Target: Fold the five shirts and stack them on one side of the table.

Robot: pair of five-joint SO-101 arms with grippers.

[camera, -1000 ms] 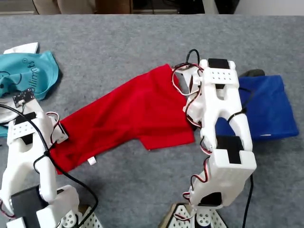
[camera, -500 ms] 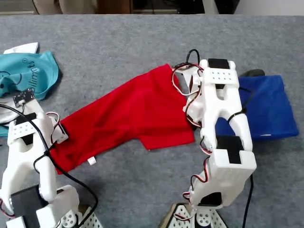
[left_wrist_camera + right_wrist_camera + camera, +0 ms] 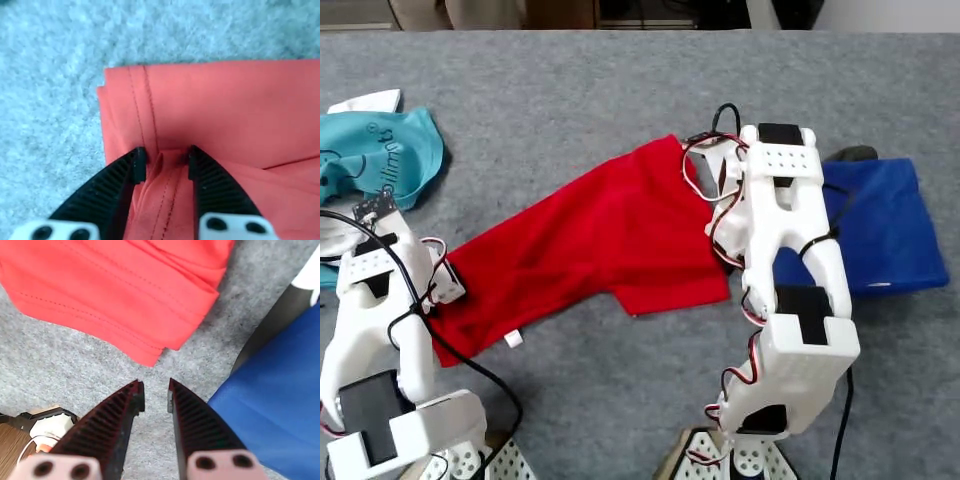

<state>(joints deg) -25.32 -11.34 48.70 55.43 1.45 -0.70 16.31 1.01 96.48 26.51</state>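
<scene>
Red shirt [image 3: 580, 240] under parted left claw [image 3: 165, 155] | right claw [image 3: 155, 390] parted | blue shirt [image 3: 885, 230] beside, teal shirt [image 3: 390, 150] apart

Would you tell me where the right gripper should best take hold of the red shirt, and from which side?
Probably the hemmed corner of the red shirt nearest the right gripper, approached from the bare table side. That corner juts out free with stitched, doubled edges, opposite the end the left gripper is at.

White arms [image 3: 785, 215], black cables [image 3: 841, 420], seemingly black servos [image 3: 810, 302]; left gripper [image 3: 166, 156] ribbed black.
</scene>
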